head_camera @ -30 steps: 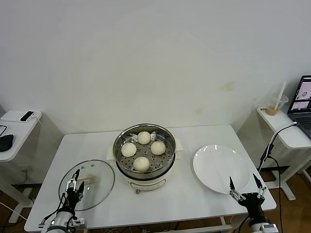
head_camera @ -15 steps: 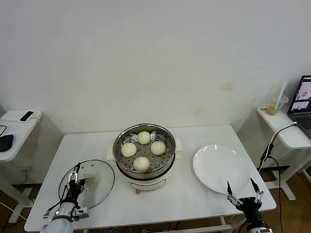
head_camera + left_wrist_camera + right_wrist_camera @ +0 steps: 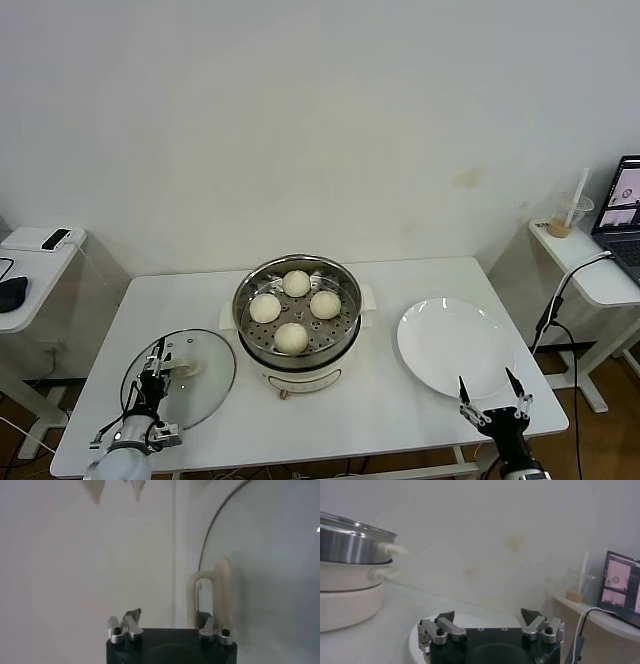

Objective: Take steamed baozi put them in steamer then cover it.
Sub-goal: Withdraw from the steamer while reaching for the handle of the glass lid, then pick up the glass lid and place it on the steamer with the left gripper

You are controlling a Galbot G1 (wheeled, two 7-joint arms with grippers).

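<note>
White table (image 3: 400, 400), baozi (image 3: 291, 338) in steamer (image 3: 297, 300) (uncovered)

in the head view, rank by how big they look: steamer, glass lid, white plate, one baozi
1. steamer, widest with its base.
2. white plate and glass lid: close in apparent size, and the lid is partly hidden by the left gripper, so I will not rank them.
3. baozi, clearly smallest.

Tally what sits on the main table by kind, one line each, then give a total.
Baozi: 4, all in the steamer
Steamer: 1
Cover: 1, flat on the table beside the steamer
Plate: 1
Total: 7
</note>
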